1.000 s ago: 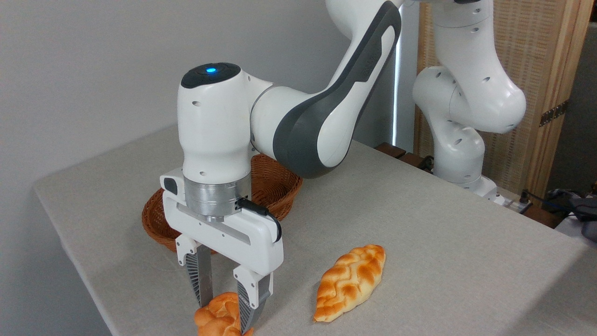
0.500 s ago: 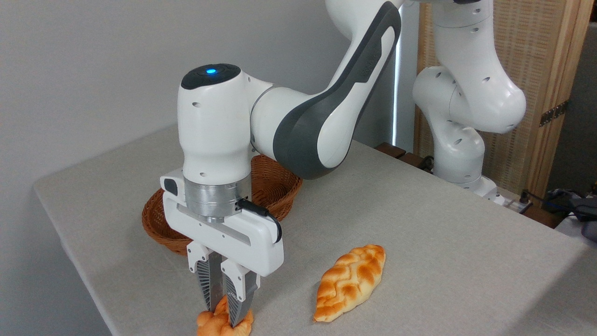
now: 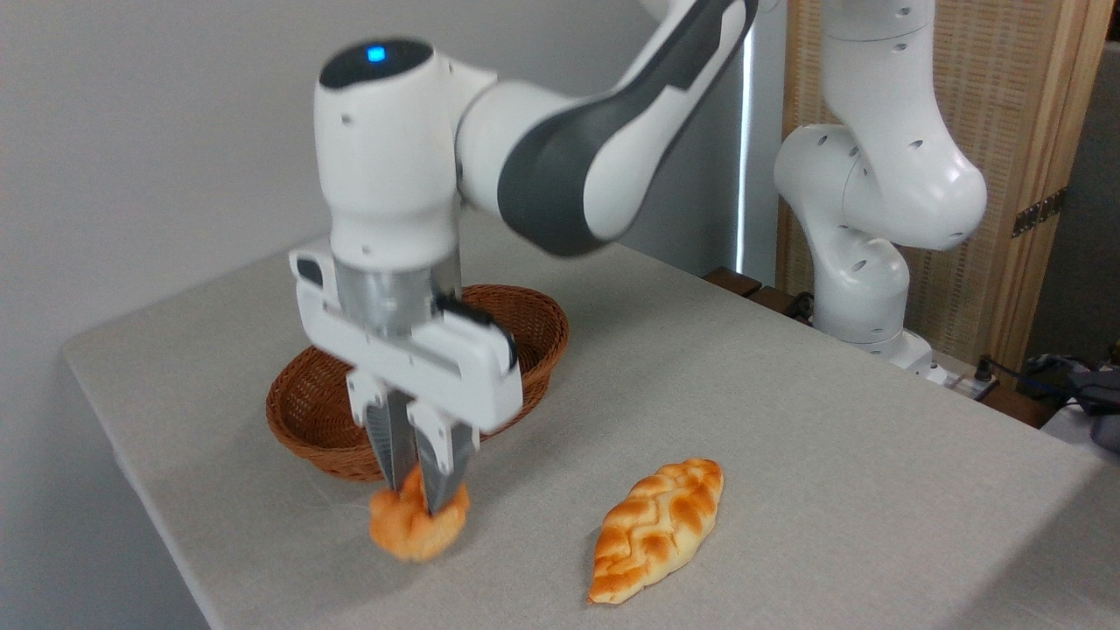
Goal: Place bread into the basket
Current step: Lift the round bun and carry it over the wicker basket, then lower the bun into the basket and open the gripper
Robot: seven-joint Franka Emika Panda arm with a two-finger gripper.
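Observation:
The bread (image 3: 411, 528), a small round golden-orange bun, hangs clear of the table near the front edge, squeezed between the fingers of my gripper (image 3: 422, 497), which is shut on it. The gripper points straight down. Just behind it stands the basket (image 3: 306, 411), a reddish-brown oval of woven wicker with nothing showing inside; the gripper body hides part of its middle. The bun is in front of the basket's near rim and slightly below rim height in the picture.
A longer braided loaf (image 3: 656, 528) lies on the beige tablecloth to the right of the bun. The table's front left edge (image 3: 149, 516) runs close by. The arm's white base (image 3: 862, 297) stands at the back right, with cables beyond.
The fingers closed on the bun, then the arm rose and lifted it off the table toward the basket. The braided loaf and basket stayed put.

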